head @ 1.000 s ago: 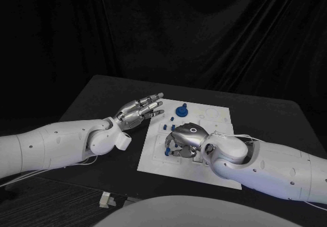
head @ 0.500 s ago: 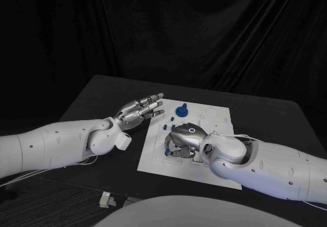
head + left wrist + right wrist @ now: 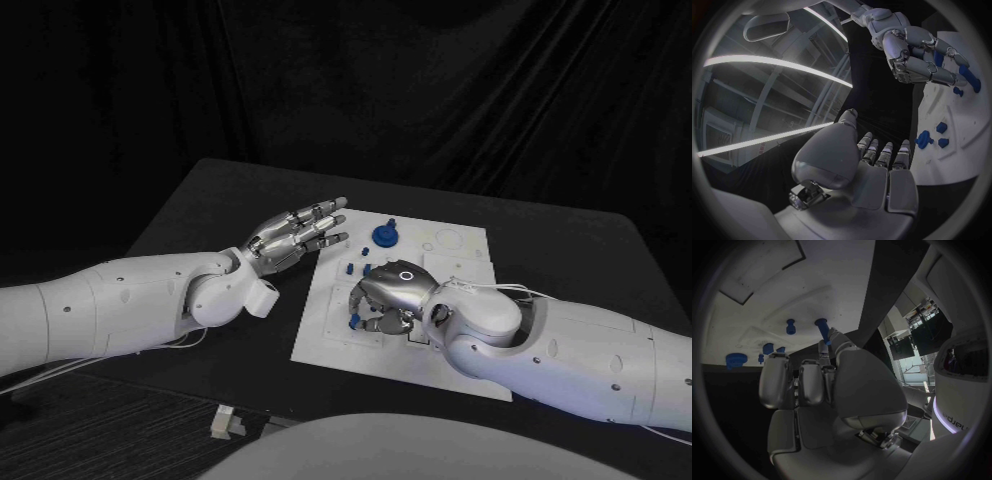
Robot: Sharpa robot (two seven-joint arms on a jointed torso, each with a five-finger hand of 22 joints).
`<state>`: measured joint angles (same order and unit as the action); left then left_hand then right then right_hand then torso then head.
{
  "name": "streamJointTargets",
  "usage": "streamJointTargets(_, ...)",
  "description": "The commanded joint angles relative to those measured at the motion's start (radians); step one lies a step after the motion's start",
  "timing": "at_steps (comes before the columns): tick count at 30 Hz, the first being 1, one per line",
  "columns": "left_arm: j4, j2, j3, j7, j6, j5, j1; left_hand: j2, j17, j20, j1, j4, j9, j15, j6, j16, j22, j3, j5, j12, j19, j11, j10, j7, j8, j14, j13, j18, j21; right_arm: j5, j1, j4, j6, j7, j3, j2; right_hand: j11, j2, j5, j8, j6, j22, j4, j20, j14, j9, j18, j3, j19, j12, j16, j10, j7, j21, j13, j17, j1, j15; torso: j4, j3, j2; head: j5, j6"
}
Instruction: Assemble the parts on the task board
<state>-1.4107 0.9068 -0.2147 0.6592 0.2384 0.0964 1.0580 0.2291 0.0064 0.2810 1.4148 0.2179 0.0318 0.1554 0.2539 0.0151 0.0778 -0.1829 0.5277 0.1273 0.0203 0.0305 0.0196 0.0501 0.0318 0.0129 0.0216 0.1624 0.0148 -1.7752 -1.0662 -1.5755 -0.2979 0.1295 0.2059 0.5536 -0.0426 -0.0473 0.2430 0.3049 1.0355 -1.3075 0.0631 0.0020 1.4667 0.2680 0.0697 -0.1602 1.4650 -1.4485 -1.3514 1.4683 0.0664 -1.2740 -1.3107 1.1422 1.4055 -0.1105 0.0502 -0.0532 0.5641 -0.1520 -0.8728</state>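
Note:
The white task board (image 3: 418,335) lies mid-table. My right hand (image 3: 392,292) hangs over its middle with the fingers curled down. In the right wrist view its fingertips (image 3: 831,337) pinch a blue peg (image 3: 821,328) that points at the board (image 3: 767,295). A second blue peg (image 3: 790,326) stands close by. A round blue knob (image 3: 384,236) sits near the far edge, and two small blue parts (image 3: 358,268) lie beside the hand. My left hand (image 3: 299,234) hovers off the board's left edge, fingers straight and spread, holding nothing. The left wrist view shows the left hand's palm (image 3: 873,172) and the right hand (image 3: 914,52).
The black table (image 3: 216,200) reaches out on both sides of the board, with bare room to the left and behind. A dark curtain hangs at the back. Some small pale object (image 3: 222,422) lies on the floor by the table's near left corner.
My right hand has stayed still over the board. The left hand and the loose parts have stayed in place.

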Motion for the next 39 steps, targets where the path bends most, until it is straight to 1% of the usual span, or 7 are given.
streamJointTargets(1,-0.001,-0.002,0.001,0.008,0.012,-0.005,-0.002,0.011,0.002,0.003,0.003,-0.001,0.001,0.010,-0.007,0.006,0.000,0.002,0.005,0.002,-0.001,0.008,-0.001,0.002,0.002,-0.001,0.001,0.017,0.000,-0.008,0.004,0.002,0.028,0.010,0.002,0.002,0.009,-0.026,-0.019,-0.045,-0.029,-0.182,0.005,0.006,0.036,0.002,-0.009,0.011,0.018,0.008,0.004,0.023,-0.013,0.005,-0.026,-0.006,-0.017,0.007,0.0003,-0.0001,0.000,0.000,0.000)
streamJointTargets(9,-0.001,-0.001,0.001,0.007,0.012,-0.005,-0.002,0.011,0.002,0.003,0.003,-0.001,0.001,0.010,-0.007,0.006,0.000,0.002,0.005,0.002,-0.001,0.008,-0.001,0.002,0.002,-0.001,0.001,0.017,0.000,-0.008,0.004,-0.003,0.022,0.008,0.002,0.014,-0.002,-0.065,-0.097,-0.190,-0.266,-0.179,0.027,0.006,0.034,-0.061,-0.006,0.031,0.015,0.017,0.012,0.016,-0.016,0.015,-0.012,-0.021,-0.036,0.005,0.0000,0.0000,0.001,-0.003,0.000)
streamJointTargets(12,0.000,-0.001,0.001,0.007,0.011,-0.005,-0.002,0.011,0.002,0.003,0.003,-0.001,0.001,0.010,-0.007,0.006,0.000,0.002,0.005,0.002,-0.001,0.008,-0.001,0.002,0.002,-0.001,0.001,0.017,0.000,-0.008,0.004,-0.012,0.000,0.003,0.002,0.024,-0.007,-0.081,-0.116,-0.206,-0.298,-0.180,0.049,0.003,0.034,-0.078,-0.006,0.035,0.015,0.018,0.012,0.016,-0.022,0.014,-0.011,-0.021,-0.036,0.001,-0.0002,-0.0003,0.000,-0.004,0.000)
streamJointTargets(17,0.000,0.001,0.001,0.008,0.011,-0.005,-0.002,0.012,0.002,0.003,0.004,-0.002,0.001,0.010,-0.006,0.006,0.000,0.003,0.006,0.002,-0.001,0.007,-0.001,0.004,0.002,-0.001,0.001,0.016,0.000,-0.008,-0.002,-0.037,-0.032,-0.004,0.002,0.049,-0.009,-0.094,-0.143,-0.206,-0.300,-0.179,0.076,0.002,0.034,-0.086,-0.006,0.039,0.015,0.020,0.014,0.015,-0.023,0.017,-0.008,-0.024,-0.037,0.000,-0.0005,-0.0001,0.000,-0.004,0.000)
streamJointTargets(25,-0.001,0.002,0.001,0.010,0.010,-0.005,-0.002,0.012,0.001,0.003,0.004,-0.002,0.001,0.010,-0.006,0.006,0.002,0.002,0.006,0.003,-0.001,0.007,-0.001,0.004,0.002,-0.001,0.001,0.016,0.000,0.020,-0.044,-0.110,-0.167,-0.037,0.001,0.130,-0.009,-0.139,-0.188,-0.194,-0.283,-0.181,0.223,0.001,0.036,-0.107,-0.007,0.069,0.017,0.016,0.009,0.018,-0.021,0.011,-0.014,-0.017,-0.079,0.001,-0.0003,-0.0001,0.000,-0.003,0.000)
streamJointTargets(31,-0.002,0.005,0.001,0.013,0.009,-0.005,-0.002,0.011,0.002,0.003,0.004,-0.003,0.001,0.010,-0.006,0.007,0.003,0.002,0.005,0.003,0.000,0.008,-0.001,0.003,0.002,-0.001,0.001,0.017,0.001,0.125,-0.103,-0.160,-0.240,-0.041,0.001,0.214,-0.002,-0.099,-0.143,-0.155,-0.211,-0.183,0.225,0.004,0.039,-0.099,-0.009,0.060,0.020,0.007,0.000,0.024,-0.011,0.002,-0.029,-0.005,-0.110,0.006,-0.0007,-0.0001,-0.001,-0.003,0.000)
streamJointTargets(39,-0.002,0.005,0.001,0.016,0.006,-0.005,-0.002,0.009,0.002,0.003,0.004,-0.003,0.001,0.010,-0.005,0.007,0.005,0.001,0.005,0.005,0.001,0.008,0.000,0.002,0.002,0.000,0.001,0.017,0.001,0.348,-0.191,-0.191,-0.189,0.033,0.002,0.315,0.017,-0.029,-0.053,-0.059,-0.031,-0.187,0.226,0.016,0.041,-0.044,-0.012,0.066,0.024,-0.009,-0.011,0.033,-0.005,-0.013,-0.053,0.007,-0.253,0.021,0.0000,-0.0002,0.000,0.007,0.000)
